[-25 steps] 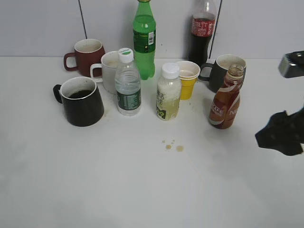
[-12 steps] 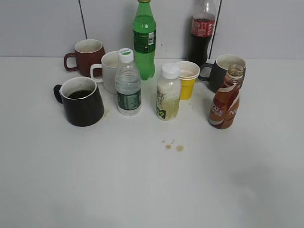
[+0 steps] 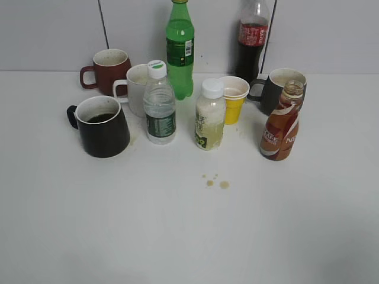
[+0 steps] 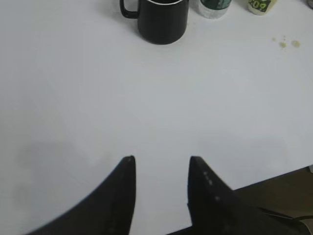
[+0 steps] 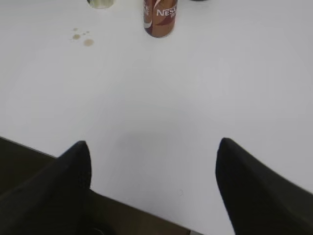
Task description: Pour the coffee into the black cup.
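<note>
The black cup (image 3: 103,126) stands at the left of the table with dark liquid in it; it also shows in the left wrist view (image 4: 162,20). The brown coffee bottle (image 3: 283,122) stands uncapped at the right, and shows in the right wrist view (image 5: 160,18). Neither gripper shows in the exterior view. My left gripper (image 4: 161,159) is open and empty over the table's front edge. My right gripper (image 5: 152,144) is wide open and empty, well in front of the coffee bottle.
A water bottle (image 3: 159,103), a pale juice bottle (image 3: 209,115), a green bottle (image 3: 179,48), a cola bottle (image 3: 251,35), a yellow paper cup (image 3: 234,98), and red (image 3: 108,70), white (image 3: 135,87) and dark grey (image 3: 277,87) mugs crowd the back. Coffee drops (image 3: 216,181) lie mid-table.
The right gripper was at the right edge of the exterior view one second ago and has since gone out of that view. Nothing on the table has moved.
</note>
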